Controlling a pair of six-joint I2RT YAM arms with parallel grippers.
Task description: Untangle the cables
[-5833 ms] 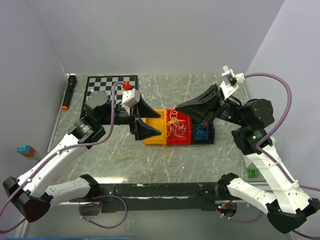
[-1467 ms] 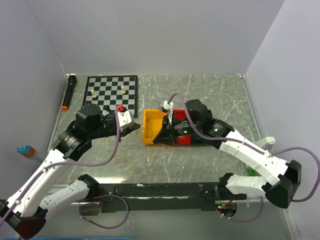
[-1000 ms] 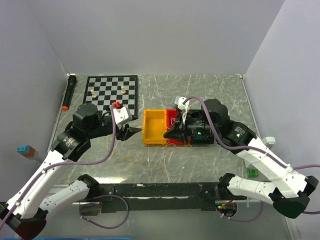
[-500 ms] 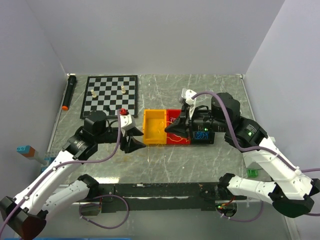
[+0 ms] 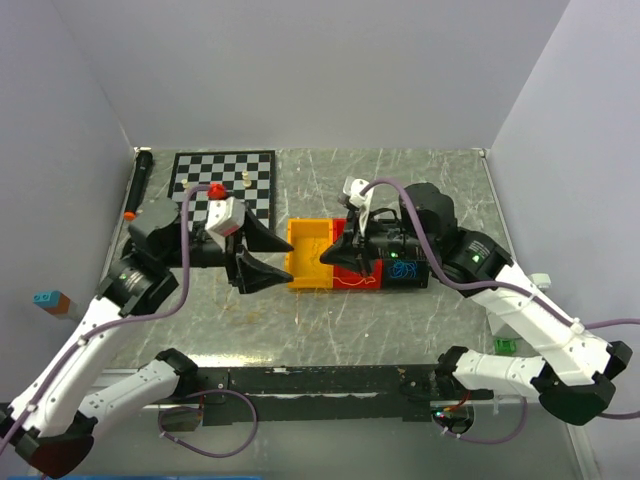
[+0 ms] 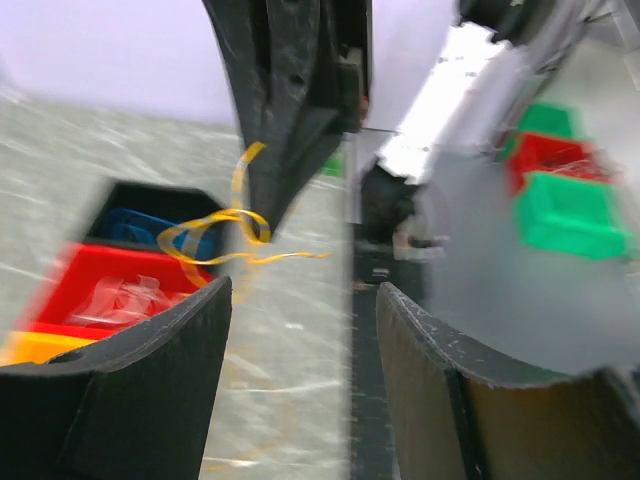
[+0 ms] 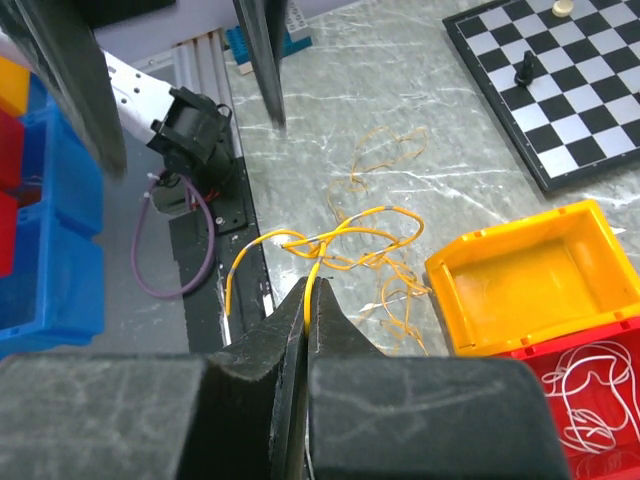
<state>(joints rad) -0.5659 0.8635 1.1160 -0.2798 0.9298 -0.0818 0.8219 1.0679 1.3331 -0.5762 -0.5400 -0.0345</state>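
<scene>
The right fingers (image 7: 304, 305) are clenched on a yellow cable (image 7: 345, 238), holding it up mid-worktop (image 5: 400, 180) by the yellow bin (image 5: 310, 240). It hangs in thin, kinked loops, strung crosswise just ahead of the left fingers (image 5: 278, 266), which are spread, empty and facing it.

I'm checking all three feeds for lettering, and there's nothing I can read. The chessboard (image 5: 232, 165) shows only its squares and a few chess pieces. The yellow bin (image 5: 310, 250), red bin (image 5: 365, 281) and black bin (image 5: 425, 276) show plain walls. The marker (image 5: 140, 175) by the left wall is too small for any print to come through.
</scene>
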